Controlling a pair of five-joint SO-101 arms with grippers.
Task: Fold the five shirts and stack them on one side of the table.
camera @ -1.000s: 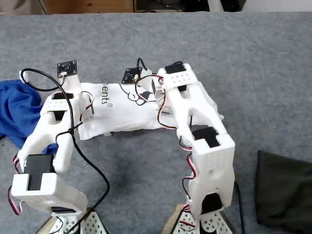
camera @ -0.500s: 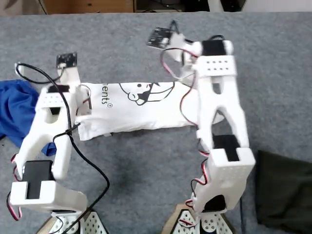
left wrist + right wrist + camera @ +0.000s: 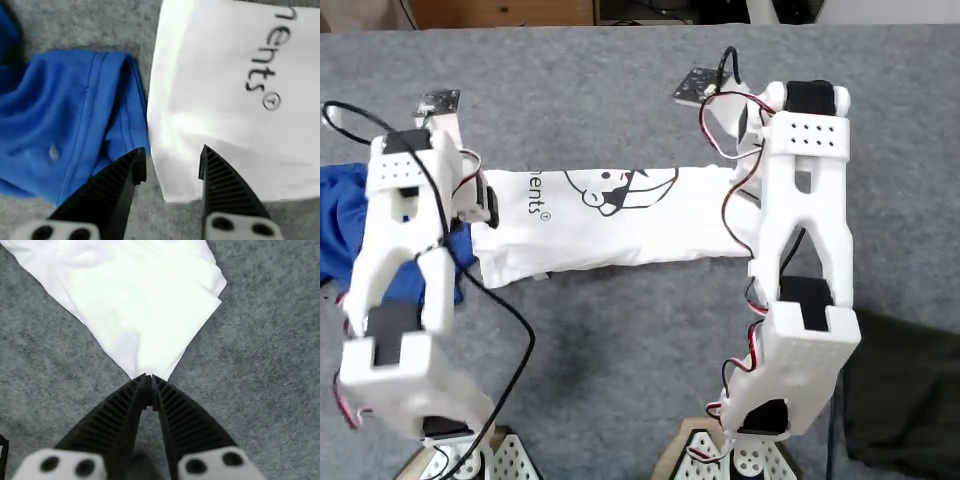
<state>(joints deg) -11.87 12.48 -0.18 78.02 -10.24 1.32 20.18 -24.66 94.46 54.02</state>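
White arms [image 3: 807,215] bear ribbed black fingers [image 3: 222,182] and black cable [image 3: 527,335]

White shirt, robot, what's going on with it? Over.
Left pincer open over white shirt edge. Right pincer shut on its other end's corner. In the way: blue shirt bunched beside the left pincer's edge.

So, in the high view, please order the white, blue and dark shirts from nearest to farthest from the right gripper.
1. White shirt: its corner is in the right gripper.
2. Dark shirt: on the right, near side.
3. Blue shirt: far left.
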